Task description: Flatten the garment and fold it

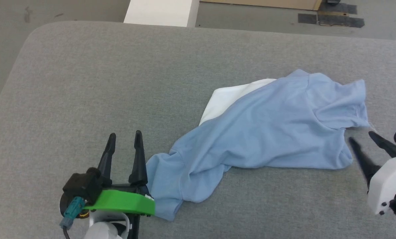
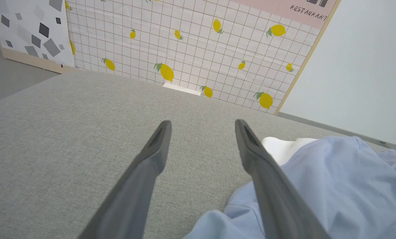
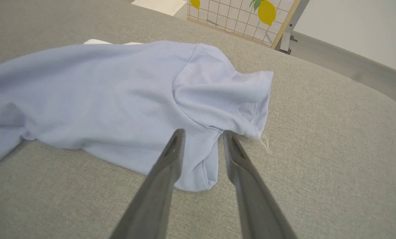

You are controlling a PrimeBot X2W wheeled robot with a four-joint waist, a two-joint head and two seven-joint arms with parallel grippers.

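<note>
**On the grey cushion: garment bunched, both pincers parted**

Across the right half of the cushion [image 1: 118, 66] you have the garment [image 1: 267, 132], a rumpled diagonal band running from your near left to the far right. Its white panel [image 1: 228, 96] peeks out from under the blue along the far edge. The sleeve hem [image 3: 256, 113] marks the right end, with loose threads [image 3: 264, 142] trailing onto the grey weave.

Your left gripper [image 1: 125, 133] sits wide open and holds nothing, at the garment's near-left end. Its right finger is at the cloth's edge, and you cannot tell whether they touch. Your right gripper [image 1: 360, 136] stands with its jaws parted and no cloth pinched between them, tips just beside the folded corner under the sleeve.

For room, you have a broad stretch of grey weave to the left of the garment and beyond it, up to the cushion's rounded far-left corner. Past that edge lies the floor [image 1: 5, 20]. A narrower strip lies between the garment and the near edge.
</note>
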